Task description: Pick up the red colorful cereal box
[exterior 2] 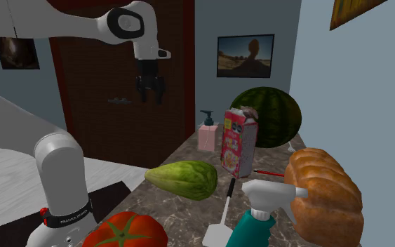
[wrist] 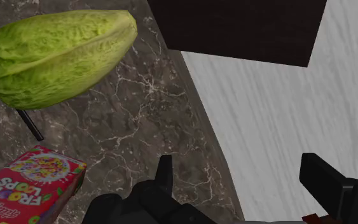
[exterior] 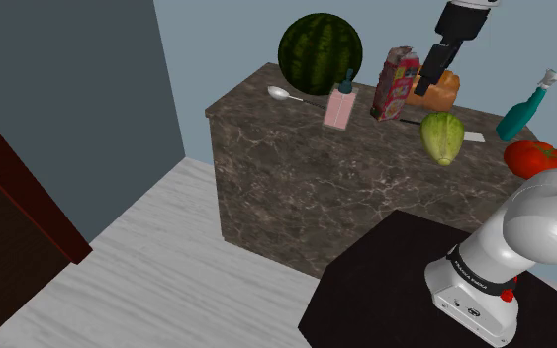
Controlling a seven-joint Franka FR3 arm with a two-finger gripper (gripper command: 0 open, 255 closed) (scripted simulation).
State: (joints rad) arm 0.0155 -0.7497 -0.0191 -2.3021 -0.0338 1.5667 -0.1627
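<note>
Marble counter point(exterior: 296, 188): dark brown and veined, with its long back edge against a blue-grey wall. A pale plank floor point(exterior: 167, 257) runs along its front edge.
Stand point(exterior: 385, 287): a dark box on the floor off the counter's front edge.
Arm point(exterior: 548, 227): white, rising from the stand and reaching over the counter.
Watermelon point(exterior: 318, 54): striped green, at a back corner of the counter, at the shoulder view's left.
Bread point(exterior: 450, 95): a golden-brown loaf near the back edge, close to the box.
Box point(exterior: 393, 84): red, printed with coloured cereal rings, its top torn open. It stands upright about mid-counter, between soap and bread. It is untouched, off to one side of the gripper and outside the fingers.
Lettuce point(exterior: 442, 136): pale green, lying on its side between the box and the front edge.
Sprayer point(exterior: 523, 111): teal with a white head, toward the end of the counter away from the watermelon.
Tomato point(exterior: 533, 158): red, at that end's front corner.
Soap point(exterior: 339, 107): a pink pump bottle between watermelon and box.
Gripper point(wrist: 238, 164): black, fingers spread wide and holding nothing. It hangs high, pointing down over the counter's front edge where marble meets floor.
Spoon point(exterior: 281, 94): white, lying beside the watermelon.
Spatula point(exterior 2: 227, 203): black handle and pale head, flat beside the lettuce.
</note>
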